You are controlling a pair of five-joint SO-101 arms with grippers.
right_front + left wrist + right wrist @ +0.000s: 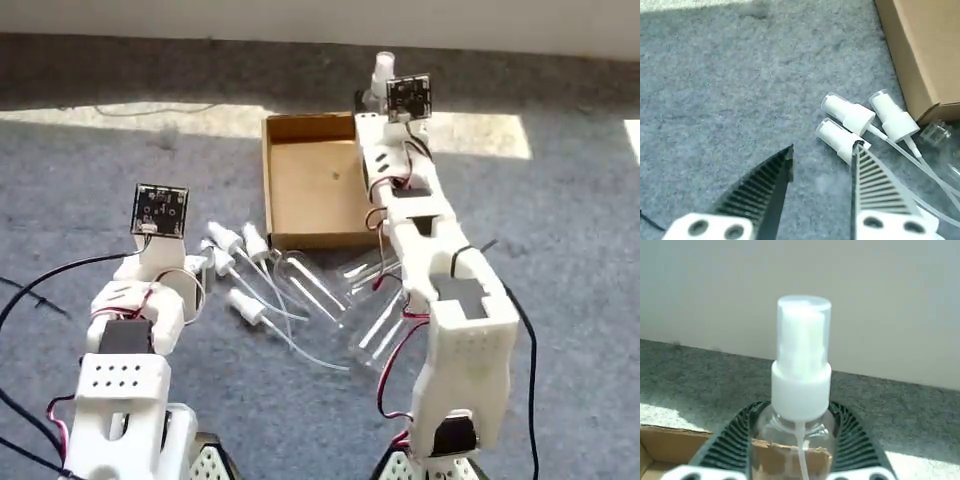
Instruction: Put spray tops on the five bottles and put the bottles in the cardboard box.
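Observation:
My right gripper (800,412) is shut on a clear bottle (799,435) that carries a white spray top (801,365). In the high view this bottle (382,75) is upright over the far right corner of the cardboard box (300,125). My left gripper (824,148) is open just above the carpet, with one fingertip (858,148) beside a loose spray top (836,137). Two more spray tops (849,113) (894,120) lie just past it. Three clear bottles without tops (312,285) (368,268) (382,325) lie on the carpet in front of the box.
The box floor (315,190) is bare cardboard. Several loose spray tops with long tubes (245,303) are spread between the left arm (135,300) and the bottles. Grey carpet (80,180) stretches to the left. Cables (40,280) trail at the left arm's base.

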